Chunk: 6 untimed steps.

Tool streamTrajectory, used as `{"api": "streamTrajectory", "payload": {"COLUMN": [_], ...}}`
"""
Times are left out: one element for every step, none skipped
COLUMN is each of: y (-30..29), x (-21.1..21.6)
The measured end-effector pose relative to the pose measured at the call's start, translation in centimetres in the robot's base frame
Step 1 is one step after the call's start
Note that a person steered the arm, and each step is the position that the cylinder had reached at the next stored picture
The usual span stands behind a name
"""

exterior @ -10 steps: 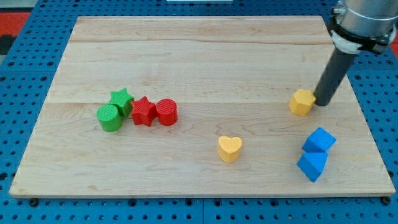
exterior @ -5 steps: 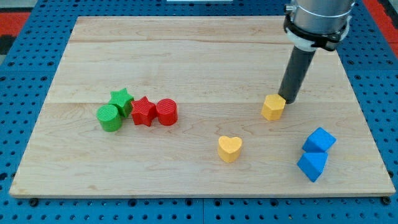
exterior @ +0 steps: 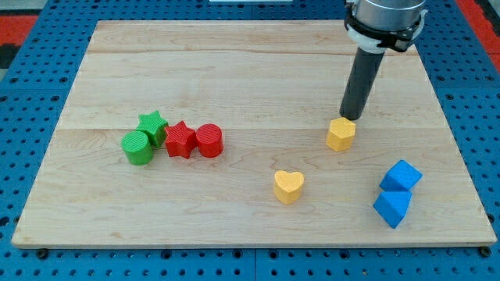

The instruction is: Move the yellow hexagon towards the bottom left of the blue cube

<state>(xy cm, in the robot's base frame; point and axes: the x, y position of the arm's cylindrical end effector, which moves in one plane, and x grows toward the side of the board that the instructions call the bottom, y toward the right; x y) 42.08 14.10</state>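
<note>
The yellow hexagon (exterior: 341,134) lies on the wooden board (exterior: 234,70), right of the middle. My tip (exterior: 348,118) touches its upper edge, just above it. The blue cube (exterior: 401,176) sits lower and to the right of the hexagon, near the board's right edge. A second blue block (exterior: 391,208), an angular shape, lies directly below the cube and touches it.
A yellow heart (exterior: 288,186) lies below and left of the hexagon. At the view's left a green cylinder (exterior: 137,147), green star (exterior: 154,125), red star (exterior: 180,139) and red cylinder (exterior: 209,140) form a tight cluster.
My tip has pushed the yellow hexagon to the left, from near the right edge toward the middle. It then shifted from the hexagon's right side to its upper edge. Other blocks have not moved.
</note>
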Motion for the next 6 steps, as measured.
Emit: {"api": "streamTrajectory", "payload": {"y": [-1.2, -2.3, -3.0, -3.1, -3.8, -3.8], "x": [0.0, 0.0, 0.0, 0.3, 1.6, 4.6]}}
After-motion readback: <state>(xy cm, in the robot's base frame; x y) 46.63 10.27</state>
